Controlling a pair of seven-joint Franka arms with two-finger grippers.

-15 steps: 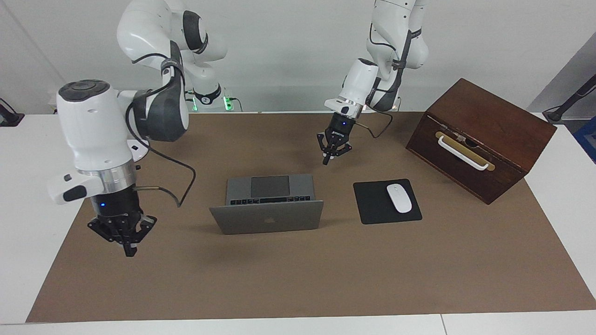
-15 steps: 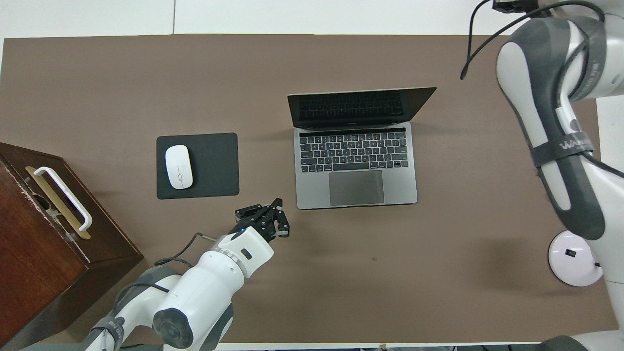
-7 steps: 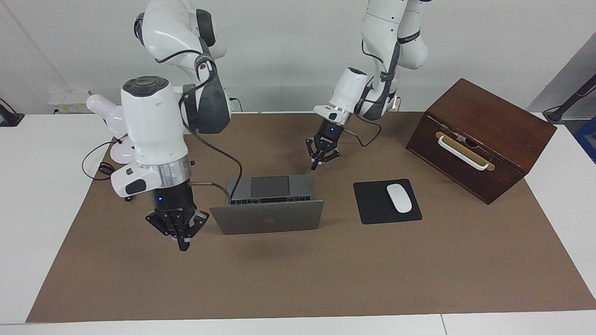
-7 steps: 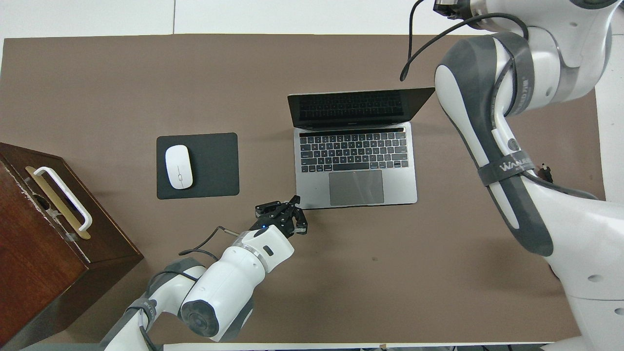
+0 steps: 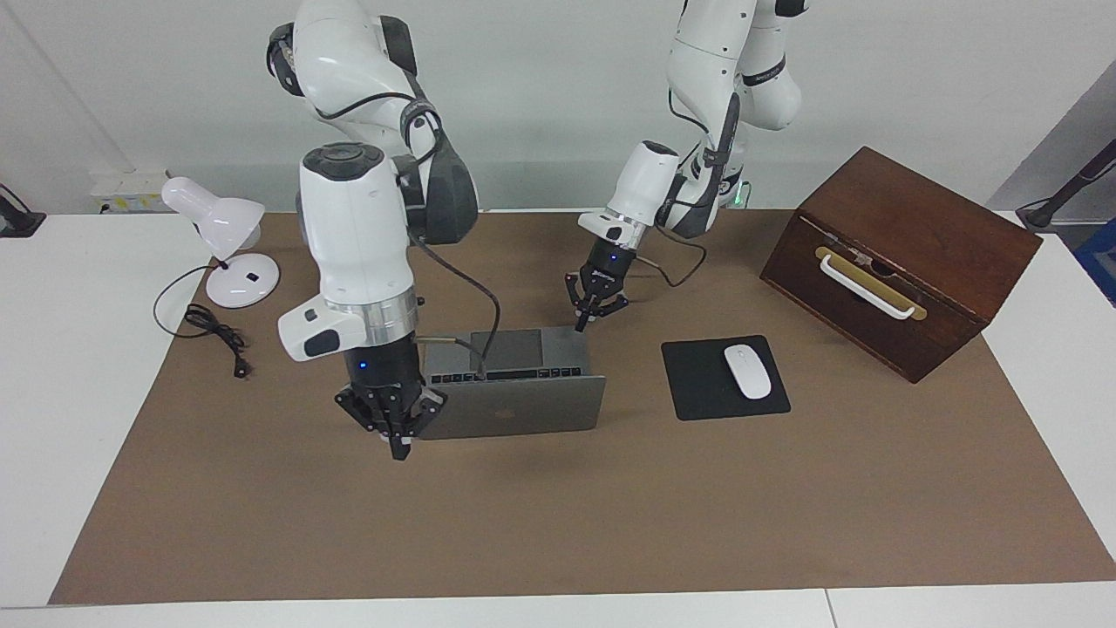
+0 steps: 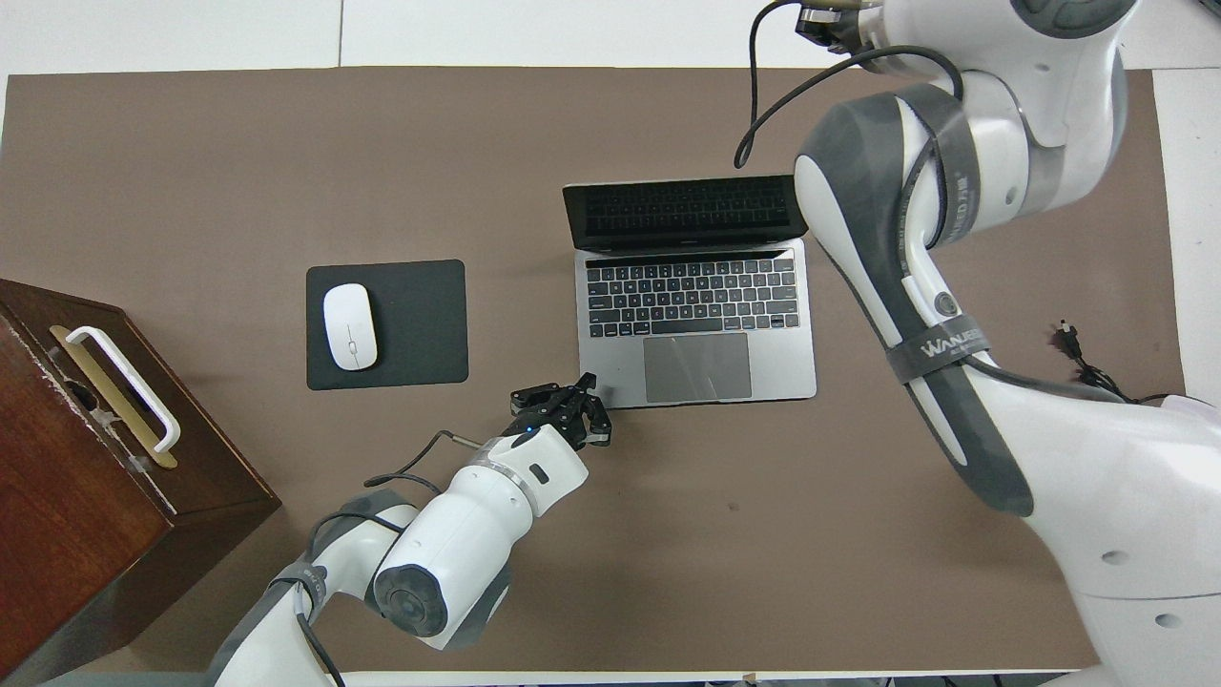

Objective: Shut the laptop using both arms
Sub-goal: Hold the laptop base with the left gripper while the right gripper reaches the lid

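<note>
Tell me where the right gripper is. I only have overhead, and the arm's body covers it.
Observer: In the facing view the right gripper hangs high, beyond the corner of the laptop lid toward the right arm's end of the table. It is not touching the lid.
Operator: Lid state from that side?
Observer: Open. The lid's back shows, with the apple logo on it, raised well off the keyboard.
Operator: Is the left one down on the base?
Observer: The left gripper is low at the base's corner nearest the robots, toward the left arm's end. I cannot tell if there is contact.
</note>
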